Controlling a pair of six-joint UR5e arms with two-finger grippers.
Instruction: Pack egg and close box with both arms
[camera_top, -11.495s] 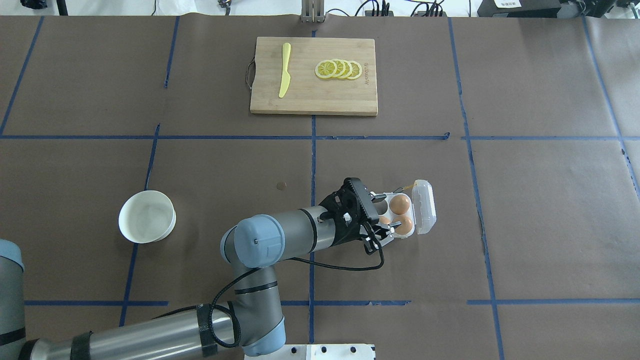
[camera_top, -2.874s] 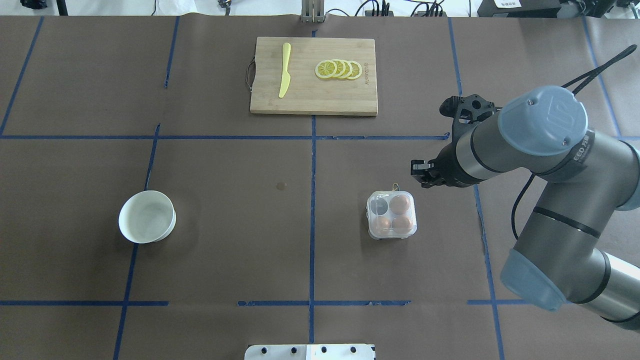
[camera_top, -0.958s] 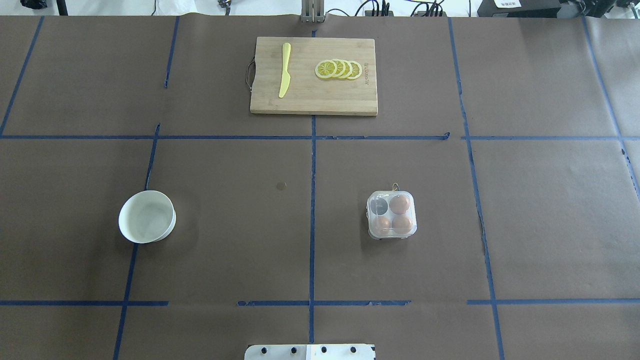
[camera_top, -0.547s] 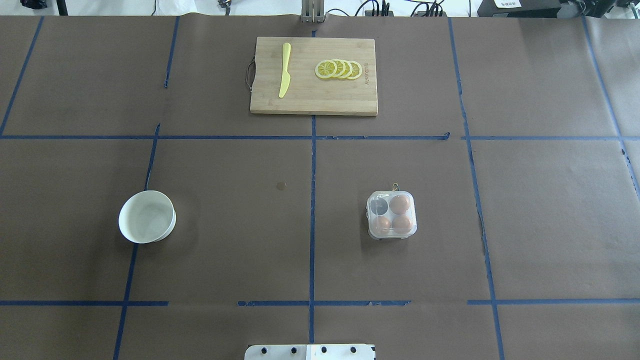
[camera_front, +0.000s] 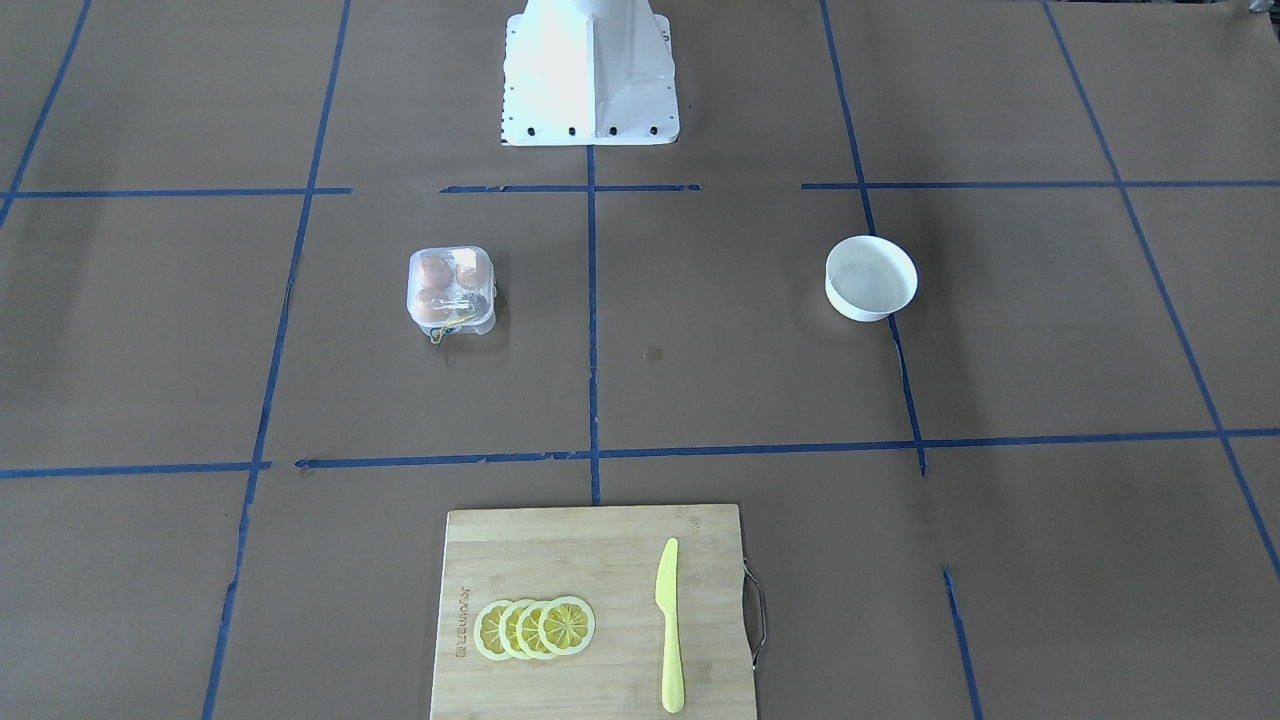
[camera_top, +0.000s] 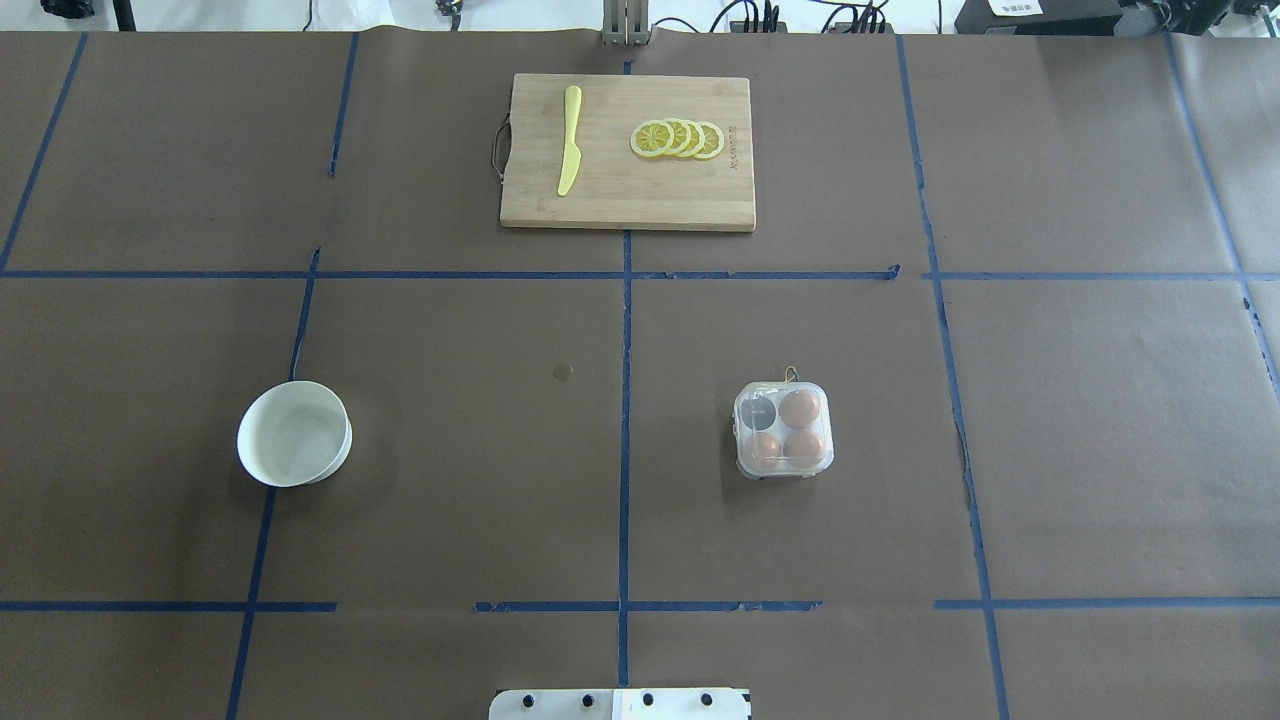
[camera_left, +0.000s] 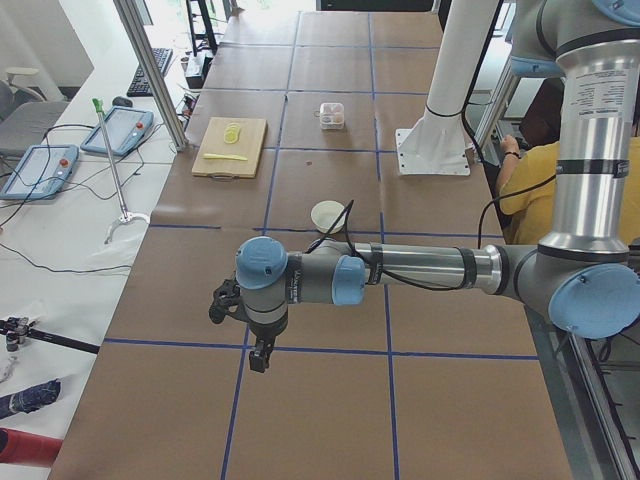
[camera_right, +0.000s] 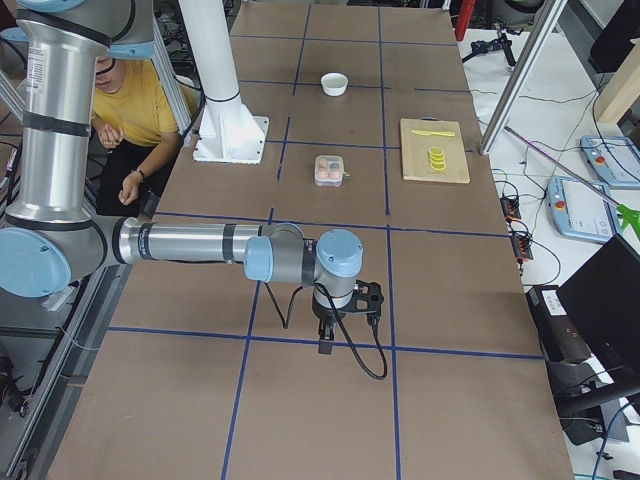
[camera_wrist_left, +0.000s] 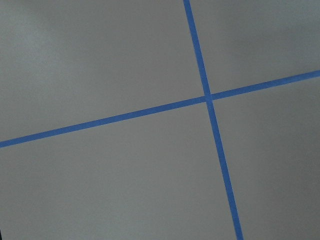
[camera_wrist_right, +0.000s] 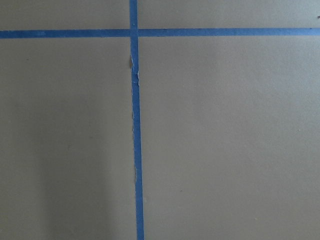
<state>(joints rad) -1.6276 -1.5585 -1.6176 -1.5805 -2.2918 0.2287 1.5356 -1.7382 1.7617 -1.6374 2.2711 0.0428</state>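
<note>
Retracted from the shut clear plastic egg carton (camera_top: 784, 430); seems finished, needs no move; cannot tell jaws' state.

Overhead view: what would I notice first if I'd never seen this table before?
Probably the clear box, shut, right of centre, with three orange-brown eggs inside and one cell empty. Next, the wooden cutting board at the far edge, carrying bright lemon slices and a yellow knife. A white bowl sits alone on the left.
</note>
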